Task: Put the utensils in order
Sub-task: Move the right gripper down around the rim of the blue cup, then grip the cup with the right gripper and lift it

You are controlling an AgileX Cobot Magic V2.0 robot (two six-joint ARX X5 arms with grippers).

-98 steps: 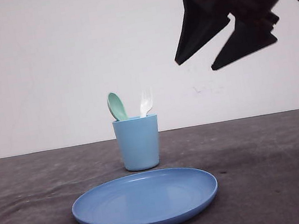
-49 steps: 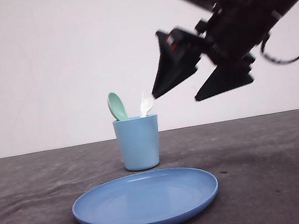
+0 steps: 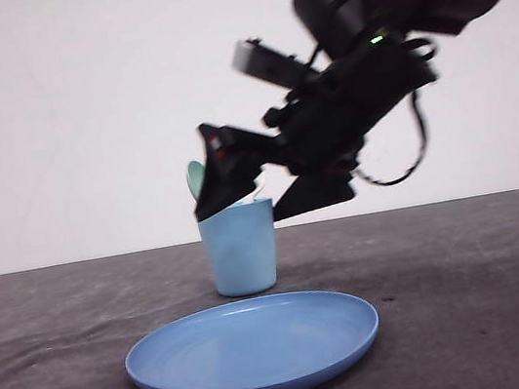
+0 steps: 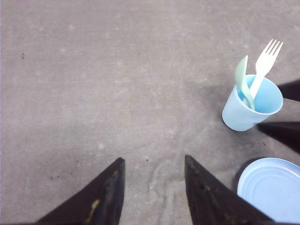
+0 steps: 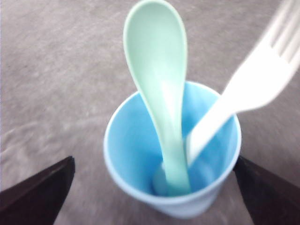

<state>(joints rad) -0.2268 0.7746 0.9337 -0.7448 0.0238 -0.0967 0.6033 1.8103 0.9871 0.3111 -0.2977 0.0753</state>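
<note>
In smooth plastic cup (image 5: 140,154): curved spoon (image 5: 161,93) w/ tined fork (image 5: 248,89).

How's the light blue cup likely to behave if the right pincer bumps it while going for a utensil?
Probably tips easily: the cup looks thin-walled plastic, taller than its base, so likely light. The spoon and fork lean on its rim, so pulling one sideways could lever it over. The open right pincer sits at the rim; a straight upward lift seems safest.
</note>
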